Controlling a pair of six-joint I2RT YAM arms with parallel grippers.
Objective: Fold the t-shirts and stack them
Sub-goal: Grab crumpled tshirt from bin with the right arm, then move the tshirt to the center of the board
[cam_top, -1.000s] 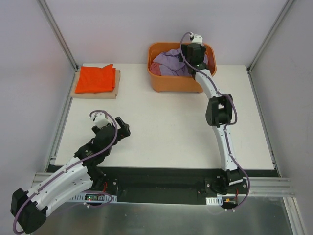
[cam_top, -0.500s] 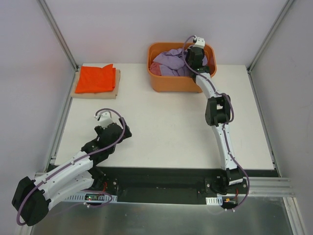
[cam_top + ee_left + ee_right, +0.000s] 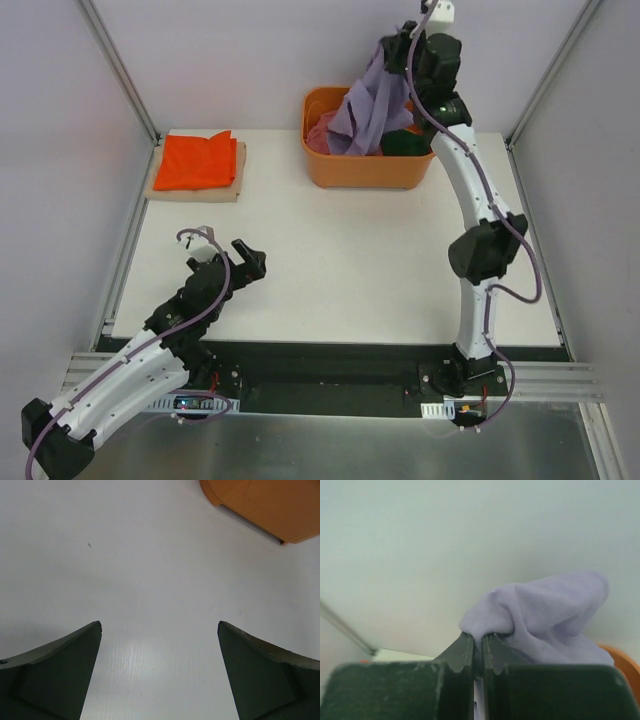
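Observation:
My right gripper [image 3: 393, 47] is raised high above the orange tub [image 3: 366, 170], shut on a fold of the lavender t-shirt [image 3: 372, 105]. The cloth hangs down from it into the tub. In the right wrist view the lavender t-shirt [image 3: 545, 617] bulges out past the closed fingertips [image 3: 468, 642]. A pink t-shirt [image 3: 321, 132] and a dark green one [image 3: 406, 142] lie in the tub. A folded orange t-shirt [image 3: 199, 160] lies on a tan folded one [image 3: 195, 189] at the back left. My left gripper [image 3: 254, 262] hovers open over bare table at the front left, holding nothing.
The white table [image 3: 340, 260] is framed by metal rails and grey walls on three sides. The tub's corner [image 3: 260, 505] shows at the top right of the left wrist view. The arm bases sit at the near edge.
My right gripper closed on the lavender t-shirt inside the tub and lifted it high above the rim. My left arm shifted slightly, staying open at the front left.

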